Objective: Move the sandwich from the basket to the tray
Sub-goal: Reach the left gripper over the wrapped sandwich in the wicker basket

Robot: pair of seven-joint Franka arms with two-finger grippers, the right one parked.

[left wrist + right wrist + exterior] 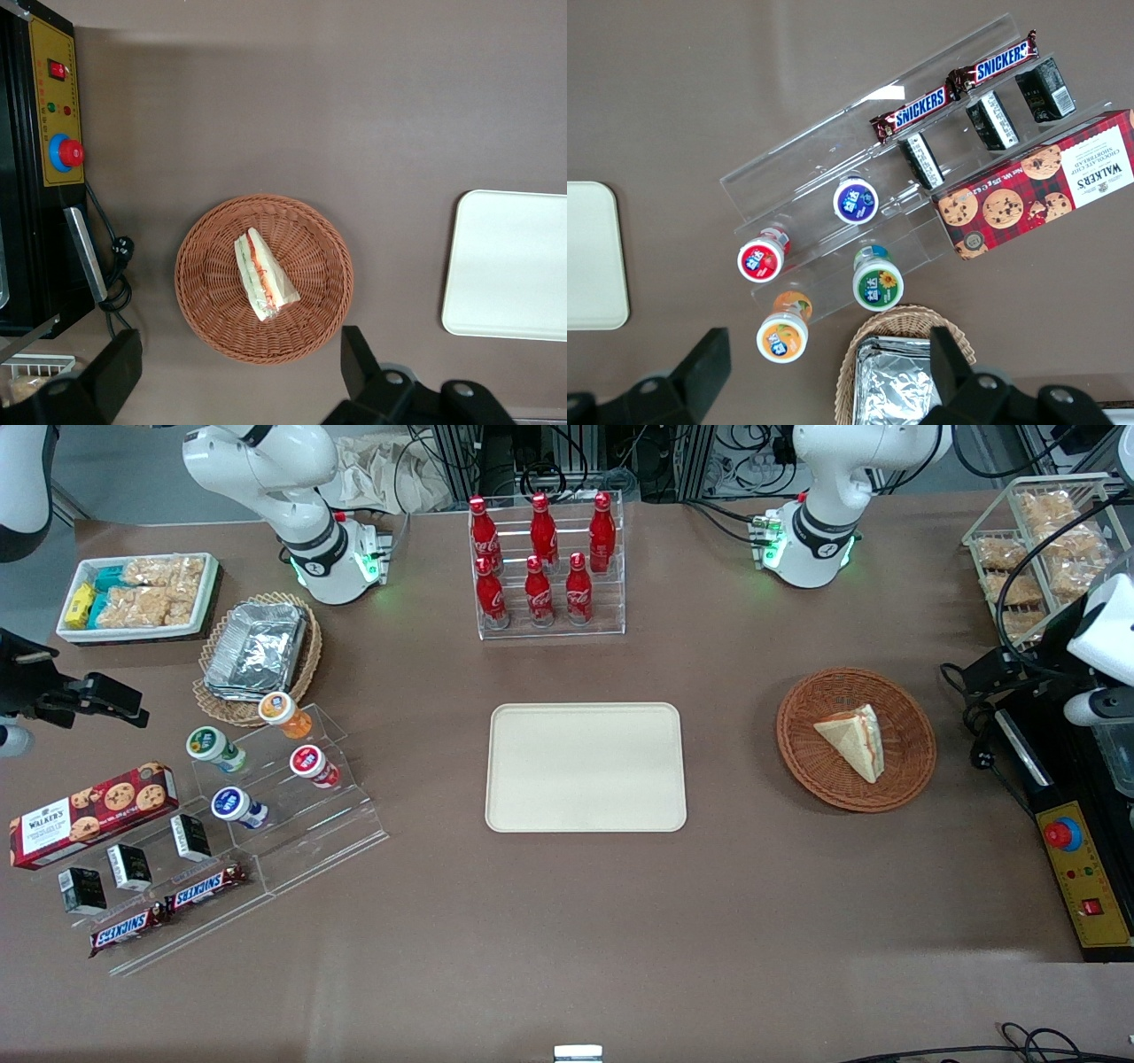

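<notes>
The sandwich (pixel 852 741) (pixel 263 275) is a pale triangular wedge with a red-orange and green stripe. It lies in the round reddish-brown basket (pixel 797 753) (pixel 204 292) toward the working arm's end of the table. The cream tray (pixel 585 766) (pixel 509 266) lies flat at the table's middle with nothing on it, about half a basket's width away from the basket. My left gripper (pixel 237 367) hangs high above the table beside the basket's rim. It is open wide, and only bare table and the basket's rim show between its black fingers (pixel 359 359).
A black and yellow control box with a red stop button (pixel 1076 877) (pixel 58 115) and cables (pixel 983 726) lie beside the basket. A cola bottle rack (pixel 542 567) stands farther from the front camera than the tray. Snack displays (pixel 257 797) fill the parked arm's end.
</notes>
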